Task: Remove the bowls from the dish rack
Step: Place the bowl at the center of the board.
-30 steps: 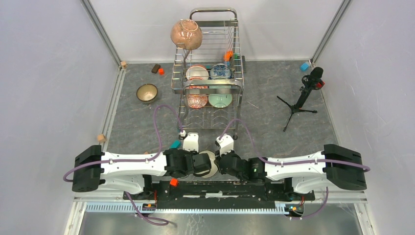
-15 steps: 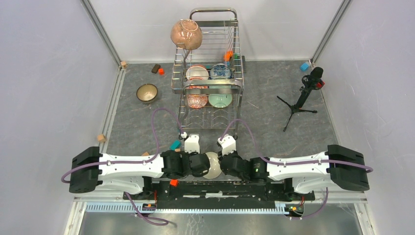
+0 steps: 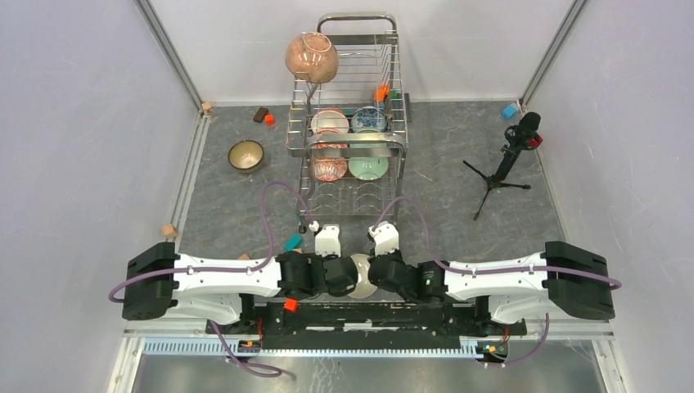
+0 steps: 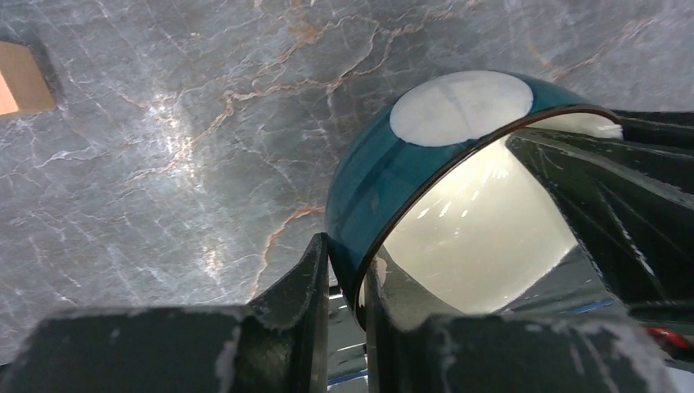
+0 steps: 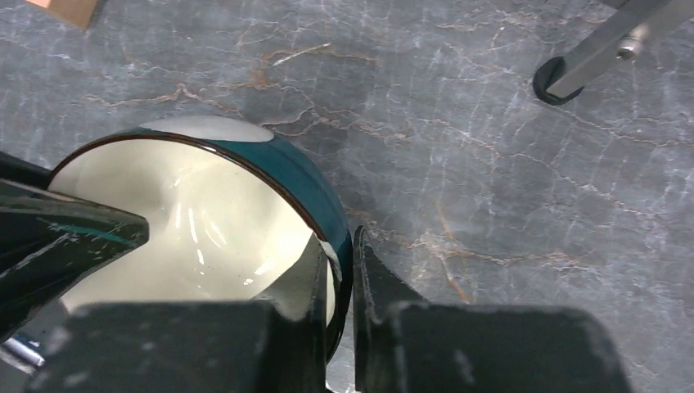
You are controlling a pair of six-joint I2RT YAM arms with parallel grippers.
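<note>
Two out of rack [image 3: 356,141], about five left inside.
Pinches teal bowl [image 3: 358,274] by opposite rims at bottom centre, with left gripper [image 4: 348,266] and right gripper [image 5: 340,254] both clamped on it; shows brown bowl [image 3: 245,154] set down at left on table [image 3: 458,221].

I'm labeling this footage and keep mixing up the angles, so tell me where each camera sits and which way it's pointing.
Top external: above and behind the arm bases, looking down on the table and the dish rack; the left arm and right arm show whole.
Left wrist: on the left arm, facing the table past its own jaws, shut on the teal-and-white bowl's rim.
Right wrist: on the right arm, facing the table; its jaws grip the opposite rim.
Shared: all three show that bowl.
</note>
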